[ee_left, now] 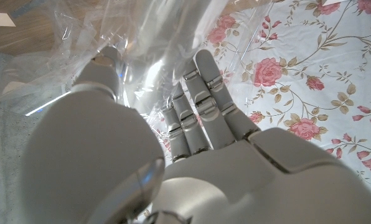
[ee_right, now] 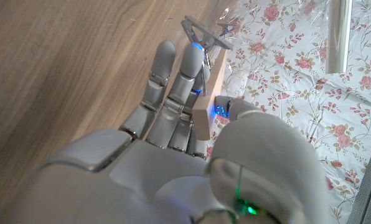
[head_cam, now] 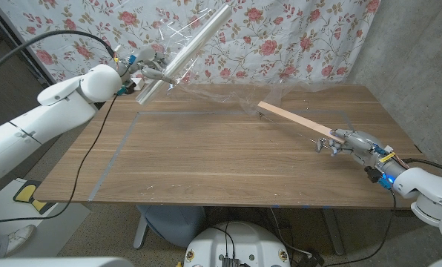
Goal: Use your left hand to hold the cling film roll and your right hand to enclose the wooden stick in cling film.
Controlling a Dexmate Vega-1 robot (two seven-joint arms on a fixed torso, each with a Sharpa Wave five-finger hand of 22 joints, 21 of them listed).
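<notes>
Nearest, the right hand (head_cam: 348,143) pinches one end of the wooden stick (head_cam: 295,120), raised above the table (head_cam: 206,163); its far end meets the film sheet (head_cam: 228,96). Far left, the left hand (head_cam: 148,73) grips the tilted cling film roll (head_cam: 190,46). Wrapping seems just starting; next the stick must turn into the film. Open table room lies between the arms.

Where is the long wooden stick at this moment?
In the head view, the long wooden stick is on the table's right side, held at its near end by the right hand, with its far end in the clear cling film.
</notes>
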